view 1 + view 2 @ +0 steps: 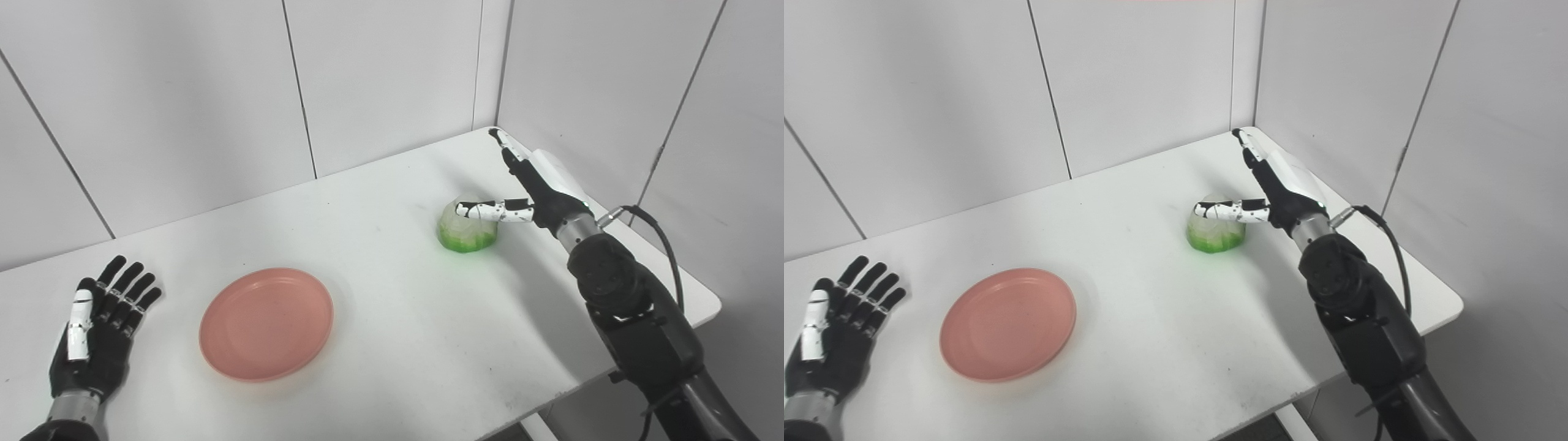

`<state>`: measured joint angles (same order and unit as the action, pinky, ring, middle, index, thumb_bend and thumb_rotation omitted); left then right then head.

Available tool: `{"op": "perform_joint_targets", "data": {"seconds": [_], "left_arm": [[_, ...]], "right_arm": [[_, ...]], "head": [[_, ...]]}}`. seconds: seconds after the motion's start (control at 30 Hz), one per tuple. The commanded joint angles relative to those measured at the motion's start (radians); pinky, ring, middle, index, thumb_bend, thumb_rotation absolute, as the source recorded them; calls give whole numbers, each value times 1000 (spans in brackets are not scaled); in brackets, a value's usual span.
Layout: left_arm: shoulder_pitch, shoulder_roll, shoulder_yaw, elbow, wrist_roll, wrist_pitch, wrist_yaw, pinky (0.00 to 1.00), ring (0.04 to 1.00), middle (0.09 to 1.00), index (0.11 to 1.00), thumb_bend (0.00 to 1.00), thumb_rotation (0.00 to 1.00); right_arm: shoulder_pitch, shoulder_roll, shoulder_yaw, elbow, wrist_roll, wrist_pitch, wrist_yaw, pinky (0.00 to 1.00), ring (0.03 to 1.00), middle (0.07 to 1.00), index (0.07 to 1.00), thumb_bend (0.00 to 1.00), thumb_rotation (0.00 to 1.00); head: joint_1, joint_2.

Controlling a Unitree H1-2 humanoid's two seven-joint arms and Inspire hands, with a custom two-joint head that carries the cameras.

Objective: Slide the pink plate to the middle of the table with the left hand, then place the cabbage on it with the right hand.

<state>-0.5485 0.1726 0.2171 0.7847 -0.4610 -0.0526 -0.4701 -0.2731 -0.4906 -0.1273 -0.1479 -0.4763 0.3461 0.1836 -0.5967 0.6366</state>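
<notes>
White bench [392, 343], set into a corner of white panelled walls. Pink plate [266, 323]: lies flat on the bench, left of the cabbage and well apart from it, holding nothing. Cabbage [467, 229]: pale top, green base, sits directly on the bench, not on the plate. Right hand [531, 184]: just beside the cabbage on its right, fingers extended and spread, thumb hovering above the cabbage, no closed grasp. Left hand [98, 331]: left of the plate and apart from it, flat, fingers spread, holding nothing.
</notes>
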Motion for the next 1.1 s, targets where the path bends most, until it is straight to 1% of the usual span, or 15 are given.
{"op": "perform_joint_targets", "data": {"seconds": [0.0, 0.1, 0.27, 0.33, 0.47, 0.53, 0.7, 0.9, 1.0, 1.07], "left_arm": [[72, 9, 1, 63, 14, 31, 2, 803, 817, 827, 822, 529, 762], [71, 14, -1, 72, 18, 26, -2, 812, 820, 829, 827, 531, 771], [72, 20, -1, 76, 16, 26, -10, 808, 817, 827, 827, 529, 771], [72, 20, -1, 77, 16, 27, -10, 808, 817, 828, 828, 527, 770], [72, 22, -3, 82, 18, 22, -15, 808, 818, 834, 834, 520, 784], [76, 21, -4, 70, 18, 26, -13, 788, 804, 822, 822, 526, 776], [82, 22, -4, 52, 16, 35, -10, 789, 806, 823, 821, 525, 772], [81, 26, -3, 59, 11, 30, -25, 808, 817, 833, 831, 524, 778], [82, 29, -4, 60, 14, 30, -25, 806, 817, 832, 831, 530, 776], [85, 31, -5, 55, 15, 31, -25, 806, 818, 833, 832, 526, 783]], "right_arm": [[-48, -35, 6, 1, -4, -7, -13, 859, 950, 987, 1000, 1000, 611], [-64, -51, 37, 35, -35, -10, -15, 860, 943, 975, 1000, 1000, 634], [-85, -68, 67, 63, -55, 5, -12, 855, 937, 972, 1000, 1000, 641], [-93, -72, 70, 79, -47, 3, -8, 853, 938, 972, 1000, 1000, 638], [-109, -71, 67, 119, -10, -18, -4, 890, 960, 983, 1000, 1000, 608], [-116, -70, 64, 140, 10, -28, -7, 898, 969, 988, 1000, 1000, 594], [-122, -71, 68, 160, 26, -19, -15, 893, 978, 993, 1000, 1000, 566], [-114, -76, 64, 192, 46, -30, -23, 900, 985, 999, 1000, 1000, 569], [-113, -81, 86, 207, 13, -21, -31, 889, 970, 993, 1000, 1000, 616], [-113, -80, 96, 211, 3, -18, -33, 885, 967, 990, 1000, 1000, 624]], "head": [[2, 6], [1, 9], [3, 17], [4, 20], [7, 25], [7, 25], [6, 31], [8, 38], [9, 41], [10, 45]]}}
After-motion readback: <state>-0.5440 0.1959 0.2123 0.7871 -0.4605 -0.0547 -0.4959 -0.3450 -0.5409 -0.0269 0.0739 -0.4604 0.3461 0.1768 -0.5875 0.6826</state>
